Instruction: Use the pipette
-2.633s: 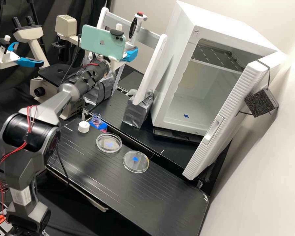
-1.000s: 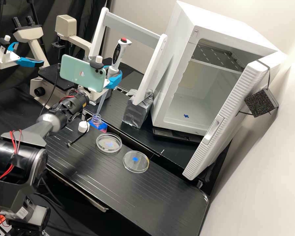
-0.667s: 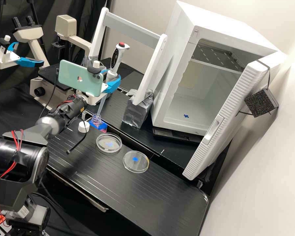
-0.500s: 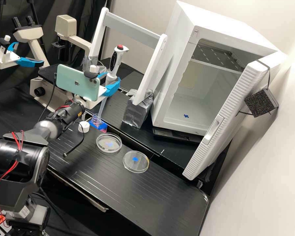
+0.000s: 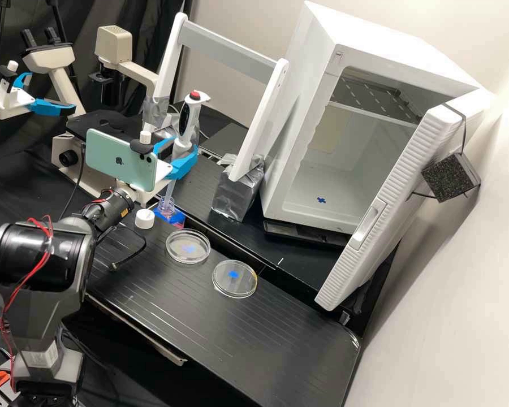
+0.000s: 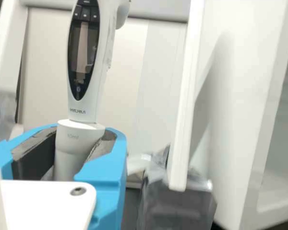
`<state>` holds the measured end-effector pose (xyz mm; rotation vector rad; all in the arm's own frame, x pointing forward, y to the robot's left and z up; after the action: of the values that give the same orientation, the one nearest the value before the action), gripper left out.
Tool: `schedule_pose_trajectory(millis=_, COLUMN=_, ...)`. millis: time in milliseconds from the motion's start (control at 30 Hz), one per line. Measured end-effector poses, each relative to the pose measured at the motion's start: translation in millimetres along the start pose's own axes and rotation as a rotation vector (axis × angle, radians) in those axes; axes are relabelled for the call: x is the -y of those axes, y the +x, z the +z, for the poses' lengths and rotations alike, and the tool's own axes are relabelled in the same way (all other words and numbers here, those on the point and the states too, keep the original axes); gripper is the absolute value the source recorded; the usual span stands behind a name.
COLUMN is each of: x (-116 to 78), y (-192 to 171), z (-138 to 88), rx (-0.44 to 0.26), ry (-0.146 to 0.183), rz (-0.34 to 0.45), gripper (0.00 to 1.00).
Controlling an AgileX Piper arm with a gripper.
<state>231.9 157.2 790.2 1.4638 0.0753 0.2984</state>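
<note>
One white cap (image 5: 145,219) lies on the worktop (image 5: 266,339), just beside the bottle (image 5: 169,217). The bottle stands open, with pink liquid visible. Next to the right, the tool (image 5: 182,148) is above the bottle, its blue fingers (image 6: 105,167) pinching the pipette (image 5: 192,121) by the lower barrel. The long axis is steep and slightly tilted: handle and red button above the tool, slender tip below. In the high view the tip appears to enter the bottle's neck; depth cannot be determined. The arm holding the pipette is the one at the bottle. Judged step: drawing liquid, about midway. Any lift should follow the pipette's axis; sideways drift could catch the rim and upset the bottle. Further right are the nearer dish (image 5: 188,262), the farther dish (image 5: 234,294) and a white cabinet (image 5: 390,48), door open.
</note>
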Motion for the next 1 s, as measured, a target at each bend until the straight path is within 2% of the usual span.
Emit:
schedule_pose_trajectory(millis=200, x=18.8, y=1.9, z=9.0, rx=0.033, ry=-0.034, rz=-0.061, gripper=0.00)
schedule_pose_trajectory(millis=500, x=25.2, y=-0.9, z=16.8, rx=0.073, ry=-0.020, rz=-0.083, gripper=0.00)
schedule_pose_trajectory(millis=600, x=21.6, y=-1.5, z=15.1, rx=0.066, ry=-0.013, rz=-0.073, gripper=0.00)
schedule_pose_trajectory(millis=833, x=0.1, y=-6.5, z=3.4, rx=0.021, ry=0.032, rz=-0.012, gripper=0.00)
schedule_pose_trajectory(millis=1000, x=-10.9, y=-4.4, z=-7.1, rx=-0.009, ry=0.043, rz=0.026, gripper=0.00)
